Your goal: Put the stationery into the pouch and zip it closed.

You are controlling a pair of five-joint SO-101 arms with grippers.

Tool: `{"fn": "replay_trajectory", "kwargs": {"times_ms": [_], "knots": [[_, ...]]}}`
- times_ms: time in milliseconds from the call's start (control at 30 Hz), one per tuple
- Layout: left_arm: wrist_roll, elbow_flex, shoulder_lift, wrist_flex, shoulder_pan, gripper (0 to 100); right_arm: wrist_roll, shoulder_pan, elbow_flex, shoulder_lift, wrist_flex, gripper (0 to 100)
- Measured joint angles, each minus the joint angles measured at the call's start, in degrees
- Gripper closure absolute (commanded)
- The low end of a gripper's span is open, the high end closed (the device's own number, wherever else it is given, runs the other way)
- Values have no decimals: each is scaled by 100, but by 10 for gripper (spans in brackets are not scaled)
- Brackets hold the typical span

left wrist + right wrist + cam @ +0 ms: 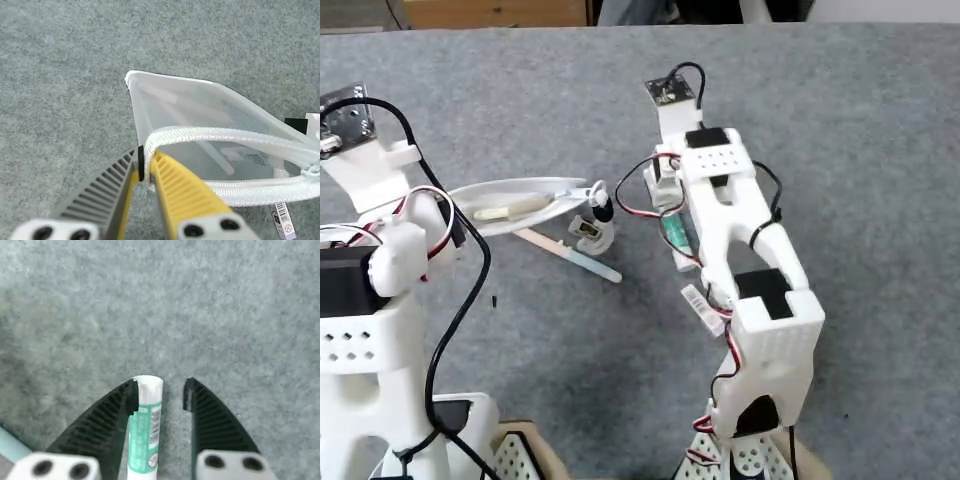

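— Why is the left gripper (143, 162) pinching the pouch (200, 110) right at the corner?

— To hold the mouth up, I'd say. Its two fingers are closed tight on the fabric at the end of the zip (225, 136), so the pouch stands off the table (880, 120) with the opening gaping toward the other arm. There's a pale stick (510, 210) lying inside it.

— And the right gripper (161, 387)?

— Low over the table, well apart from the pouch. Its fingers are spread, with a green and white glue stick (145, 430) between them. The stick leans against one finger and there's a clear gap to the other, so it isn't clamped. It looks lined up for a grab, nose pointing along the stick.

— So what's left to go in?

— The glue stick for one, plus a pen (575, 258) lying just below the pouch's mouth, with a couple of small bits beside it that I can't make out. The zip is wide open, and I'd guess it gets closed last, with that corner pinch bracing the pouch.
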Motion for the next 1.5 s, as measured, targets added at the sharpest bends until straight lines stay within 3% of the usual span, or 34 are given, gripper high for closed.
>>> {"fn": "replay_trajectory", "kwargs": {"times_ms": [267,833,1267,1500], "knots": [[0,0,0,0,0,972,9,0,-26,0,404,830],[0,0,0,0,0,972,0,-149,-141,686,273,836],[0,0,0,0,0,971,9,-132,-501,730,255,990],[-18,0,0,0,0,971,176,-141,-1178,730,607,986]]}}
